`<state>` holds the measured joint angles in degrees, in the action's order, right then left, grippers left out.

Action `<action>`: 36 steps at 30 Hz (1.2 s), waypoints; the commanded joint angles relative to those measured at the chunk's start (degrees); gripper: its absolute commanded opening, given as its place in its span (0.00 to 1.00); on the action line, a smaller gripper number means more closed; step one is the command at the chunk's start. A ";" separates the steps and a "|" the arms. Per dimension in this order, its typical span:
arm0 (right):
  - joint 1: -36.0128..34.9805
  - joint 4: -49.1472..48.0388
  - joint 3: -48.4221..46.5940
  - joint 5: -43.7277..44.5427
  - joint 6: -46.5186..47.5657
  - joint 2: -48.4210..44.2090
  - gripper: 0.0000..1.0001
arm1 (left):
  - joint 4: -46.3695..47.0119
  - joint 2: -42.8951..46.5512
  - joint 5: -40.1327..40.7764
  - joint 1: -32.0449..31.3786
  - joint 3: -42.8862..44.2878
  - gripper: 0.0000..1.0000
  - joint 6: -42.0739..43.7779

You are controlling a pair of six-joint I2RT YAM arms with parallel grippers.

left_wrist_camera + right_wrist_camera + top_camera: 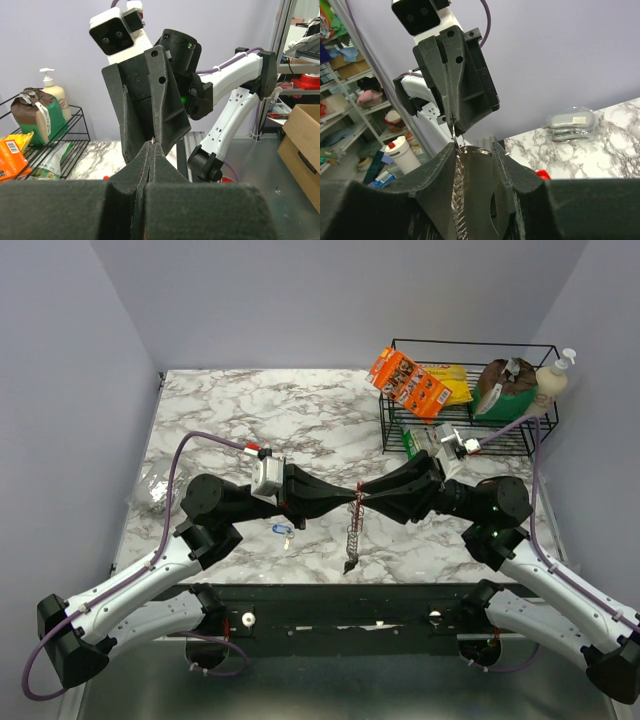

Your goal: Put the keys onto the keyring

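Left tool (454, 131) pressed together, pinching the keyring (352, 535) (chain dangling over the tabletop (250, 420)); right tool (476, 150) spread around it; 1 blue-headed key (283, 530) lies nearby.

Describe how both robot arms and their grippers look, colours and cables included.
The left arm and right arm match: white links near the bases, black joints and forearms, a purple cable along each, a white camera box at each wrist. The left gripper and right gripper have black, wedge-shaped fingers.
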<state>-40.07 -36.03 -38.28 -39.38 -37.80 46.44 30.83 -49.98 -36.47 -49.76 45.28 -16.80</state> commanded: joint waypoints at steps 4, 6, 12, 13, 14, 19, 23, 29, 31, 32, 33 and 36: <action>-0.18 -3.25 -0.83 -1.76 -1.57 0.94 0.33 | 3.36 -0.12 -0.80 -0.60 -0.10 0.00 -0.69; -0.09 -3.17 -0.83 -1.41 -1.75 0.94 0.25 | 3.36 -0.12 -0.89 -0.60 -0.19 0.00 -0.69; -0.09 -2.11 -0.92 -0.44 -1.49 0.50 0.00 | 3.45 0.05 -0.80 -0.69 -0.80 0.00 -0.87; -0.09 -1.68 -1.00 -0.44 -1.40 0.41 0.00 | 3.54 0.14 -0.62 -0.69 -0.89 0.00 -0.87; -0.09 -1.50 -1.00 -0.44 -1.31 0.32 0.01 | 3.27 0.40 -0.53 -0.69 -1.15 0.00 -0.78; -0.09 -1.41 -0.74 -0.35 -1.05 0.06 0.00 | 2.57 0.93 0.17 -0.69 -1.51 0.00 -0.25; -0.09 -1.41 -0.48 0.26 -0.78 -0.29 0.00 | 2.13 1.02 0.43 -0.78 -1.51 0.00 -0.34; -0.09 -1.59 -0.48 0.00 -0.61 -0.47 0.00 | 0.82 2.33 3.24 -0.78 -1.68 0.26 0.45; -0.18 -1.67 -0.13 -0.26 -0.52 -0.47 0.00 | 0.46 2.69 5.09 -0.69 -1.51 0.62 0.01; -0.09 -1.67 0.22 -0.35 -0.34 -0.73 0.00 | -0.67 2.78 5.70 -0.69 -1.07 0.71 -0.16; -0.09 -1.76 0.57 -0.44 -0.26 -0.82 0.00 | -2.07 2.95 7.62 -0.78 -0.46 0.82 -0.17; -0.09 -2.11 2.07 -0.53 0.09 -1.70 0.00 | -8.05 2.69 10.88 -0.69 2.44 0.88 -0.17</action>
<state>-40.12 -36.75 -37.89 -40.49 -38.94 46.46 29.58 -47.77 -31.70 -50.24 44.27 -17.15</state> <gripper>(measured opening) 0.010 0.840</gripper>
